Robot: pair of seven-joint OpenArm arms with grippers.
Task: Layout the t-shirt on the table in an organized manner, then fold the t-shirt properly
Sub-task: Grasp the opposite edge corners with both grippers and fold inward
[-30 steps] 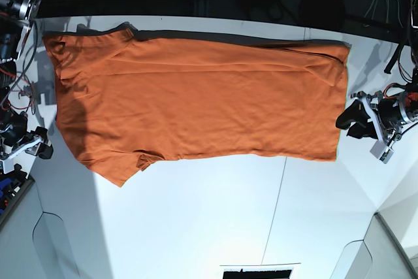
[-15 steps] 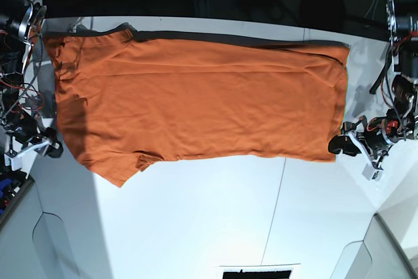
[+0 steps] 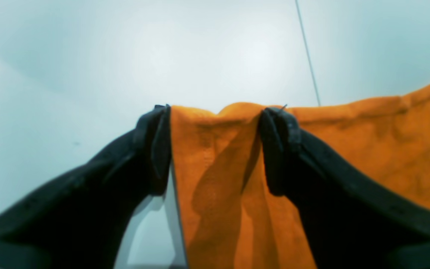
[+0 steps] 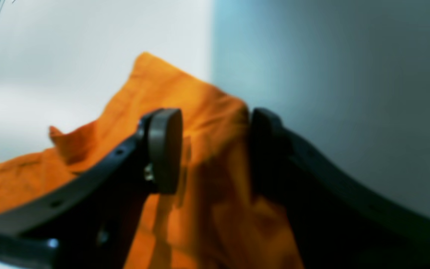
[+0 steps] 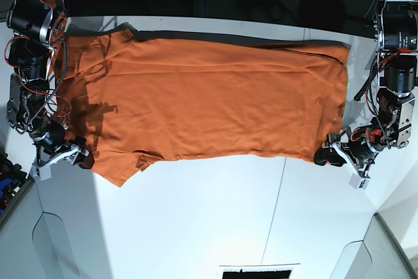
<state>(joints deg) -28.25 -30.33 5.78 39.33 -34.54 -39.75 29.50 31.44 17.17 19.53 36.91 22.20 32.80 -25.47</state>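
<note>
An orange t-shirt (image 5: 202, 99) lies spread flat on a white table (image 5: 196, 220), seen from above in the base view, with its long side running across the far half of the tabletop and a thin dark seam line (image 5: 275, 207) crossing the bare near half. A sleeve sticks out toward the near side at the shirt's left end in that view. The left gripper (image 5: 330, 156) sits at the near corner of the shirt's right end in the base view. Its wrist view shows the two black fingers (image 3: 155, 145) standing wide apart with the corner of the shirt's edge lying between them; the cloth is not pinched. The right gripper (image 5: 77, 156) sits at the opposite end, at the near edge of the shirt beside the sleeve. In its wrist view, which is blurred, the fingers (image 4: 164, 149) stand apart with a raised fold of orange cloth between them; one finger appears to touch the cloth, but whether the cloth is actually gripped cannot be told.
</note>
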